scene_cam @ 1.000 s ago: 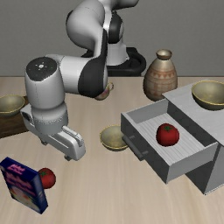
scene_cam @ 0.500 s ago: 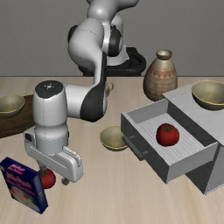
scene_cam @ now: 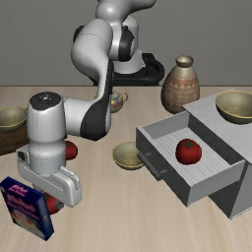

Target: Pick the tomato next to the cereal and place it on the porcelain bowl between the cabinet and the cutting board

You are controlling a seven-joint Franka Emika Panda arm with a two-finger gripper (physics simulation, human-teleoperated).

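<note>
Three bowls, three visible tomatoes, one cereal box, one jar, one cabinet.

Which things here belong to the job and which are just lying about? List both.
Job: red tomato beside the blue cereal box; small cream porcelain bowl; grey cabinet; dark wooden cutting board; gripper.
Lying about: two other red tomatoes, one in the open drawer and one behind the gripper arm; brown ceramic jug; tan bowl on the cabinet; olive bowl on the cutting board.

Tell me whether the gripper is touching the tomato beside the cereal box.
Cannot tell: in the exterior view the gripper overlaps the tomato, hiding any contact.
</note>
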